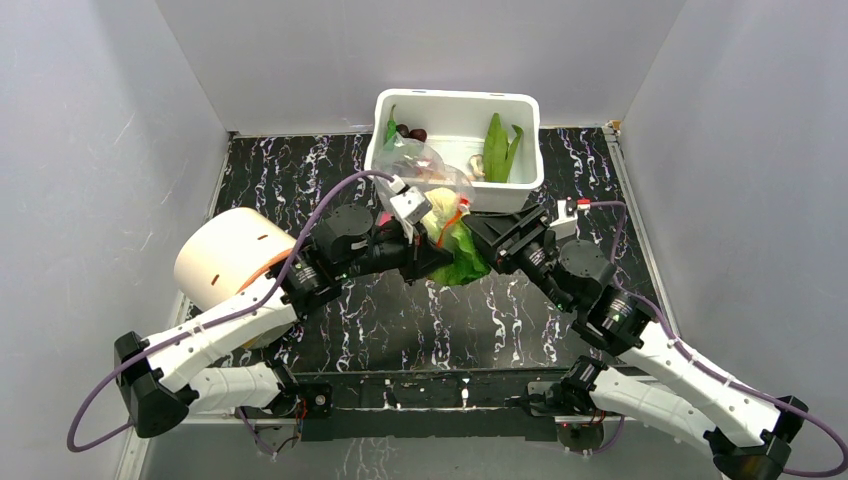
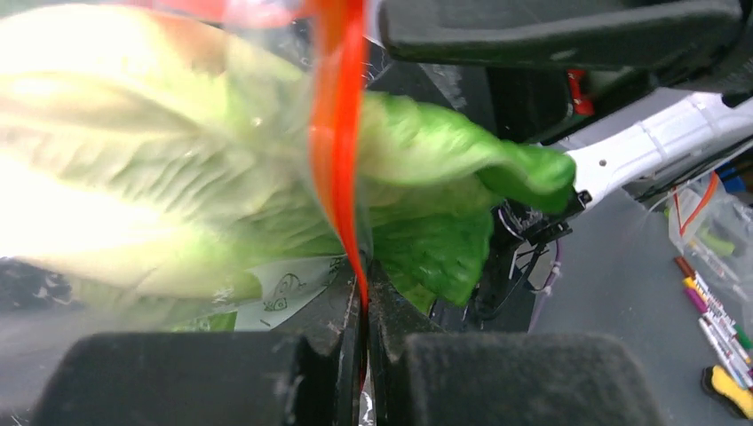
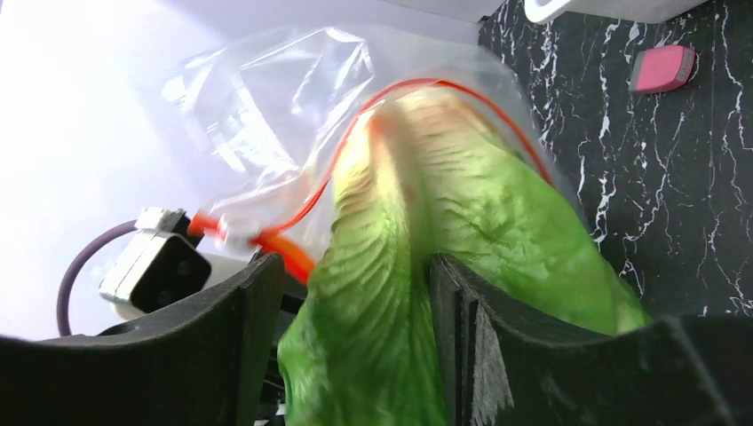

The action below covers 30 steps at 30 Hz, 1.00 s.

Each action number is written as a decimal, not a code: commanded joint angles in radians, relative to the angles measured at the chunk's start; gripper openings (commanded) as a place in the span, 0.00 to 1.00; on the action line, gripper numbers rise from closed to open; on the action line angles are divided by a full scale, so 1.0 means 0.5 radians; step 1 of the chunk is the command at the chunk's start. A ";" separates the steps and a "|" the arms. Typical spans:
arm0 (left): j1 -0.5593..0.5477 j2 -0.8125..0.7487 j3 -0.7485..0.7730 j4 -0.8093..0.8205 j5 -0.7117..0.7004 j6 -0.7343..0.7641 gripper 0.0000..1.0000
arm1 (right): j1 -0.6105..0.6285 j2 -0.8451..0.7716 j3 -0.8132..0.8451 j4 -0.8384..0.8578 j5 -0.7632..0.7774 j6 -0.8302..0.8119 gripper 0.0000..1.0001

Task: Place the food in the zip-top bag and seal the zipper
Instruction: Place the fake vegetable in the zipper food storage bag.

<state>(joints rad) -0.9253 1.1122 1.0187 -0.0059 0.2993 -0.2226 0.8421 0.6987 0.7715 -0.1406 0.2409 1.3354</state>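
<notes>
The clear zip-top bag (image 1: 425, 165) hangs in front of the white tub, its mouth facing my right arm. My left gripper (image 2: 364, 293) is shut on the orange-red zipper (image 2: 337, 115) at the mouth edge. The pale-green cabbage (image 2: 426, 177) lies half inside the bag, its darker leaf end sticking out past the strip. In the right wrist view the cabbage (image 3: 417, 204) runs between the spread fingers of my right gripper (image 3: 355, 266); the right finger touches the leaf and the left one stands slightly off it. From above, both grippers meet at the cabbage (image 1: 462, 258).
The white tub (image 1: 455, 93) at the back holds long green pods (image 1: 497, 145) and dark rounds (image 1: 410, 132). A white cylinder (image 1: 225, 255) stands beside my left arm. A small pink block (image 3: 661, 68) lies on the black marbled table near the tub.
</notes>
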 commanded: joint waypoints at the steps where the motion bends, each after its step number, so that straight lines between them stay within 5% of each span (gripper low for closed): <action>1: -0.001 0.028 0.090 0.041 -0.176 -0.209 0.00 | 0.006 0.003 0.099 0.123 -0.094 0.050 0.56; 13: 0.021 -0.096 -0.059 0.323 -0.357 -0.468 0.00 | 0.006 0.052 0.167 -0.270 -0.190 -0.300 0.45; 29: 0.062 -0.293 -0.368 0.546 -0.568 -0.832 0.00 | 0.006 0.171 0.609 -0.449 -0.049 -0.621 0.60; 30: 0.067 -0.300 -0.367 0.551 -0.568 -0.842 0.00 | 0.006 0.247 0.746 -0.556 0.179 -0.829 0.62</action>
<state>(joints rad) -0.8993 1.0031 0.8352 0.1963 0.0319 -0.6220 0.8425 0.7849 1.0279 -0.3862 0.1879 1.0676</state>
